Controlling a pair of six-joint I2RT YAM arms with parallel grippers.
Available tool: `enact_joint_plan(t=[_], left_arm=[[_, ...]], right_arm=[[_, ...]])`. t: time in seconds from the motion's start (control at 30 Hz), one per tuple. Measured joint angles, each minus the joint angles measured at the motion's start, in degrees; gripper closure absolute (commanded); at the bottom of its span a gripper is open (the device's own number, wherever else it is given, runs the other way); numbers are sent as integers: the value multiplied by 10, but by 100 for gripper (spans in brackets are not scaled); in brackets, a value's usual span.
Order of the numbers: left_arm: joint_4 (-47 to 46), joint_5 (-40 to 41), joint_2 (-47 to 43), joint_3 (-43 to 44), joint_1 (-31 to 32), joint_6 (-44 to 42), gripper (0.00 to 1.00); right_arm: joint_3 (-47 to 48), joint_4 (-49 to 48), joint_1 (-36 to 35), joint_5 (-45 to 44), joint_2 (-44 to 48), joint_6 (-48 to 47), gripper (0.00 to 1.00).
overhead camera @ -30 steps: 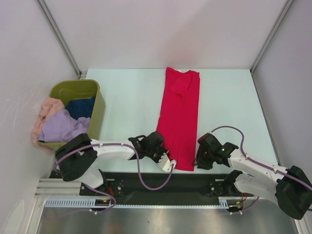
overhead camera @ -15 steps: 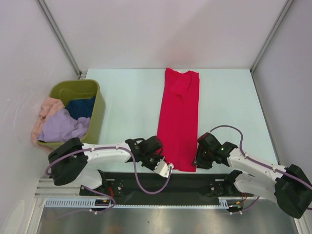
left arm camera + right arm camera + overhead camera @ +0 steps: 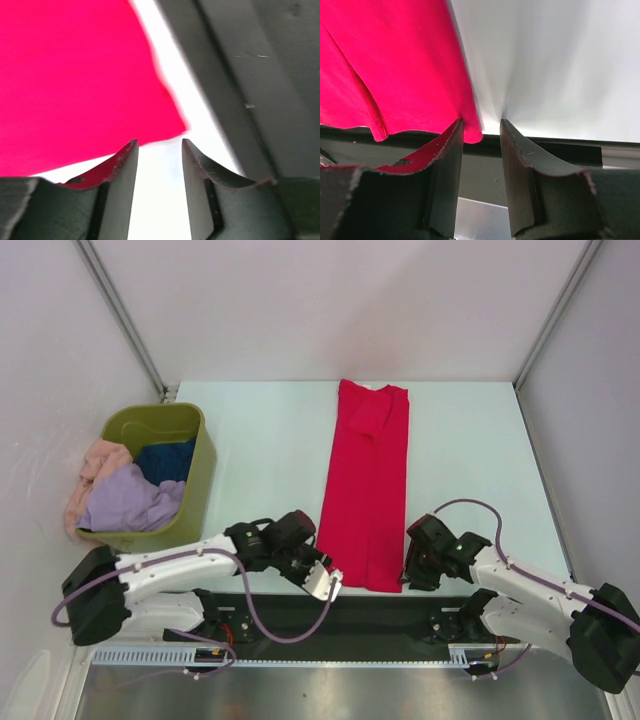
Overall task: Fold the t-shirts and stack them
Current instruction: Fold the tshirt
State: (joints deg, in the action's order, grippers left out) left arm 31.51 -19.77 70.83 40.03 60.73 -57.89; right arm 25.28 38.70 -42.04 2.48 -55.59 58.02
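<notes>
Lying on worktop point(image 3: 260, 440): red tee point(image 3: 365, 490), stretching out as a long strip
Left pincer point(image 3: 159, 150): hovering spread, tee corner just ahead
Right pincer point(image 3: 481, 131): sitting spread, tee corner right by one finger

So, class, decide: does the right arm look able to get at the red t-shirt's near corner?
Probably yes: the right hand sits open at the near right corner of the red t-shirt; nothing blocks it.

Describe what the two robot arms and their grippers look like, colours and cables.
The left arm and right arm both have white link shells and bulky black joint housings, each trailed by a loose lavender cable. A small green light glows near the right wrist. The left gripper and right gripper have dark grey fingers with curved, scuffed tips.
</notes>
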Motion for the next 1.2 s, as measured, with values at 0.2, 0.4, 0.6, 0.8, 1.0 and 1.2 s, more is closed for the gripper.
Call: enact_joint_plan(t=[0.2,0.4,0.6,0.8,1.0,1.2], left_arm=[[-63,-1,-43,-38,-11,-76,44],[-99,17,32,-70,-10,-110,44],[-139,21,54,-70,2,-100,71],[-159,35,77,-57,7,-29,100],[-97,15,116,61,-111,30,100],[-49,-5,202,250,-194,63,100]], right_arm=[[-1,-9,-2,10,-16,4,61],[1,-45,-2,40,-47,8,76],[9,-47,0,48,-65,2,100],[35,-13,40,62,-66,-25,100],[132,10,137,85,-99,-91,100],[262,-3,235,95,-228,-175,100]])
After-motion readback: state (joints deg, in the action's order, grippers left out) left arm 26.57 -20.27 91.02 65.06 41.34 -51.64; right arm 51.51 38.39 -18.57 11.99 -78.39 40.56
